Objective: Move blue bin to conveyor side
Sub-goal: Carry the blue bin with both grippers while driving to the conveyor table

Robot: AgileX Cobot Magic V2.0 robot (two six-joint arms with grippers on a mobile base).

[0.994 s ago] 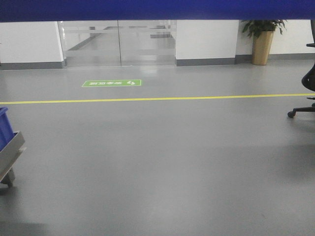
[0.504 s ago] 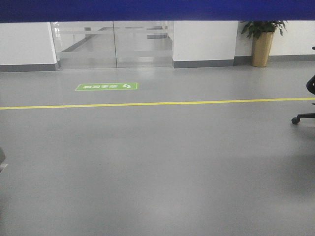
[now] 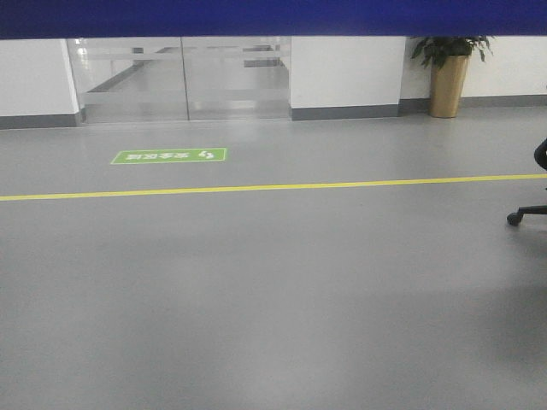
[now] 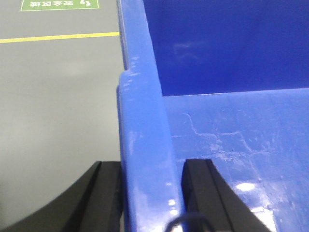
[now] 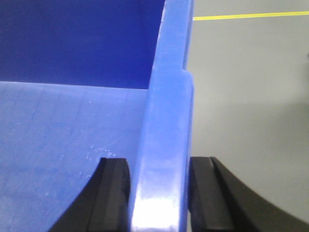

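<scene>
The blue bin (image 4: pixel 231 140) fills most of both wrist views, its glossy inside scuffed with pale scratches. In the left wrist view my left gripper (image 4: pixel 152 193) is shut on the bin's thick left rim, one black finger (image 4: pixel 108 193) outside and one inside. On the opposite rim (image 5: pixel 164 145) my right gripper (image 5: pixel 161 193) is shut the same way, with one finger (image 5: pixel 210 193) on the outer side. In the front view, the blue bin (image 3: pixel 273 17) shows only as a dark blue band across the top edge. The conveyor is out of view.
Grey floor stretches ahead, crossed by a yellow line (image 3: pixel 273 186), with a green floor sign (image 3: pixel 168 155) beyond it. Glass doors (image 3: pixel 179 77) stand at the back wall, with a potted plant (image 3: pixel 449 77) to their right. An office chair's base (image 3: pixel 528 212) sits at the right edge.
The front view has swung: the sign, doors and plant slid left, and the cart with a blue crate at the left edge has left the frame.
</scene>
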